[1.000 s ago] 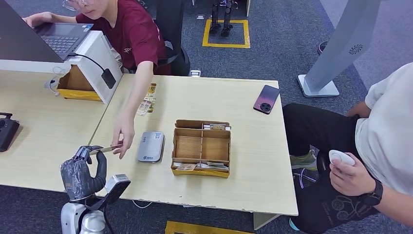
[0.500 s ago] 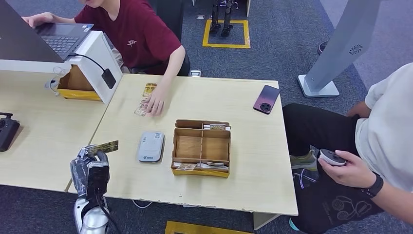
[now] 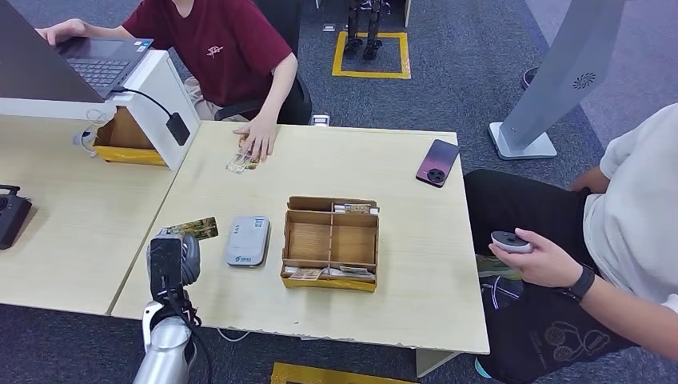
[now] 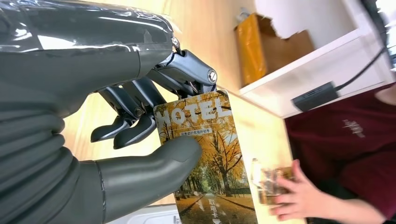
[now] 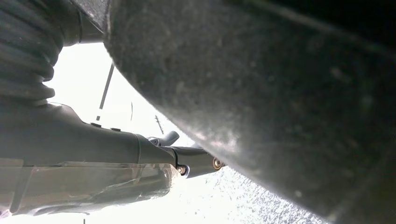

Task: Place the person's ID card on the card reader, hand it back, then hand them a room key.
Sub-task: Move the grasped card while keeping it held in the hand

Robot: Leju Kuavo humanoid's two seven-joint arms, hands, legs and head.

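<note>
The card [image 3: 194, 229] is up in the robot's left hand [image 3: 169, 258], held above the near left part of the tabletop [image 3: 416, 264], just beside the grey card reader [image 3: 247, 240] and not on it. From the head view it is a small golden sliver poking out past the hand towards the reader. The left wrist view gives far more: the card [image 4: 210, 158] reads "MOTEL" over a picture of an autumn tree avenue, the thick thumb presses across its face, and the dark fingers [image 4: 135, 128] curl in behind it, so the left hand [image 4: 107, 140] is gripping it firmly. A pale corner of the reader sits just under the thumb there.

Right of the reader stands the wooden divided box [image 3: 331, 242], with cards tucked along its near and far compartments. Across the tabletop, the person in the dark red shirt [image 3: 216, 44] rests a hand [image 3: 257, 141] on a small stack of cards [image 3: 241, 160]; the wrist view catches that same hand [image 4: 299, 198] over the stack. A purple phone [image 3: 437, 162] lies near the far right edge. A seated person on the right holds a small grey device [image 3: 512, 242].

The right hand [image 5: 93, 163] shows in its wrist view against a bright glare, and I cannot tell how its fingers lie.
</note>
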